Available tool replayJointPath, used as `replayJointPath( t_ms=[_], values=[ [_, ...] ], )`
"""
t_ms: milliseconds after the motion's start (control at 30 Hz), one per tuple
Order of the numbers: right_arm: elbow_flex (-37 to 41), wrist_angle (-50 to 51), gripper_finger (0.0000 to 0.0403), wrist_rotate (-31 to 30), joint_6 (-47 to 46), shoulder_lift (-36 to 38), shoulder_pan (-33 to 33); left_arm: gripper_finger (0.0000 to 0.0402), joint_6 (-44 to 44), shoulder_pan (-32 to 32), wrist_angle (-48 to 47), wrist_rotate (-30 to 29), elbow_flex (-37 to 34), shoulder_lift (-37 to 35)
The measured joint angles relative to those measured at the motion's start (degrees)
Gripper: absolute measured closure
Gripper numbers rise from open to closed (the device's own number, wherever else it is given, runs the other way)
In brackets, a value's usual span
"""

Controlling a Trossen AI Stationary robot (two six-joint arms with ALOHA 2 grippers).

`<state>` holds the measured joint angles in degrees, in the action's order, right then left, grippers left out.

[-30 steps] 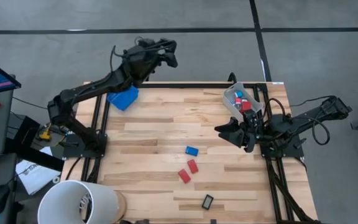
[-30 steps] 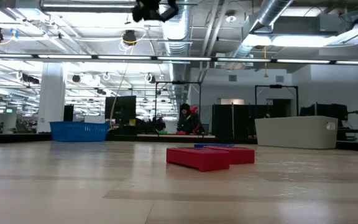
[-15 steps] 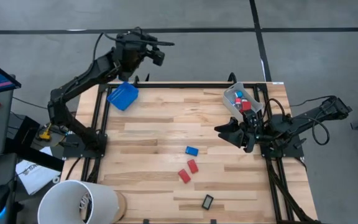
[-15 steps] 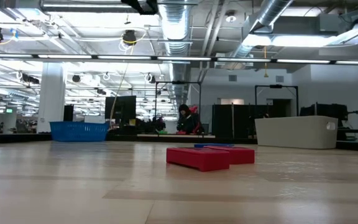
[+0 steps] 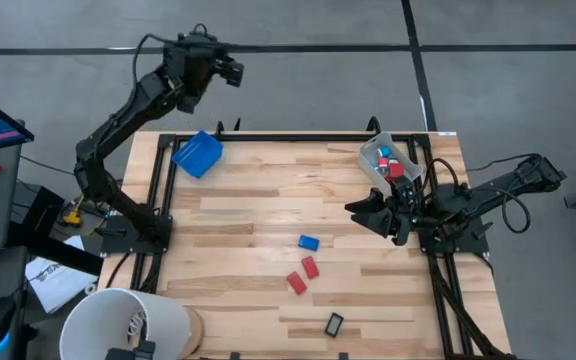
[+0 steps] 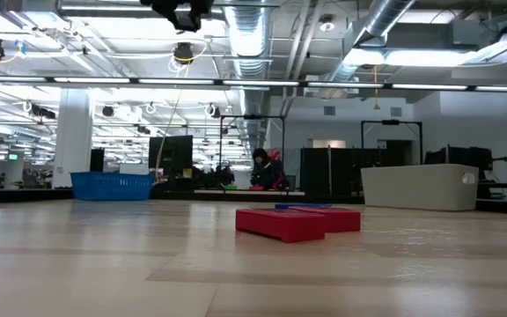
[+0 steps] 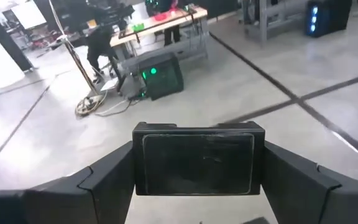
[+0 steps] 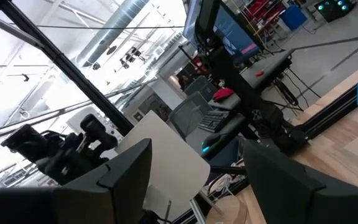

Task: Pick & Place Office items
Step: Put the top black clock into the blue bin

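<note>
My left gripper (image 5: 231,72) hangs high over the floor beyond the table's far edge, shut on a black rectangle with a glossy face (image 7: 197,160). It shows at the top of the low view (image 6: 179,11). On the table lie a blue block (image 5: 309,242), two red blocks (image 5: 311,267) (image 5: 296,283) and another black rectangle (image 5: 334,323), each flat on the wood. The red blocks fill the middle of the low view (image 6: 280,224). My right gripper (image 5: 363,212) waits by the table's right side, open, with nothing between its fingers (image 8: 129,168). My left gripper pinches the black rectangle by its two short ends (image 7: 140,163) between the two fingers. The fingers reach out about level, away from the table. The rectangle sits crosswise between them with its glossy face toward the wrist camera, lifted clear of everything.
A blue tray (image 5: 198,155) sits at the table's far left corner. An opaque grey bin (image 5: 388,165) with several small pieces stands at the far right. A white bucket (image 5: 128,325) stands off the near left corner. A person (image 6: 262,167) is far back in the room.
My left gripper has swung from above the table's far edge toward the left and farther out over the floor, rising and rolling its wrist as it went. It stays shut on its hold. My right arm has kept still.
</note>
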<state>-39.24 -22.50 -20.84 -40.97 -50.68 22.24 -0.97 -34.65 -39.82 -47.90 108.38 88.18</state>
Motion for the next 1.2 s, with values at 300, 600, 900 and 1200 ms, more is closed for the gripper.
replayJointPath(
  t_ms=[300, 600, 900, 1200],
  values=[
    [0.0, 1.2, 0.0158, 0.0, 0.5, 0.0, -1.1, 0.0115, -5.3, 6.7, 0.0, 6.7, -0.3, 3.7],
    [0.0, 1.2, 0.0158, 0.0, 0.4, 0.0, -0.9, 0.0115, -11.1, 11.9, -11.9, 7.0, -0.3, 14.8],
    [0.0, 1.0, 0.0158, 0.0, 0.4, 0.0, -0.7, 0.0115, -34.8, 4.3, -24.4, 7.9, -0.3, 25.1],
    [0.0, 1.0, 0.0158, 0.0, -0.5, 0.0, -0.4, 0.0115, -69.2, -0.6, -29.1, 11.9, -1.3, 28.0]
  ],
)
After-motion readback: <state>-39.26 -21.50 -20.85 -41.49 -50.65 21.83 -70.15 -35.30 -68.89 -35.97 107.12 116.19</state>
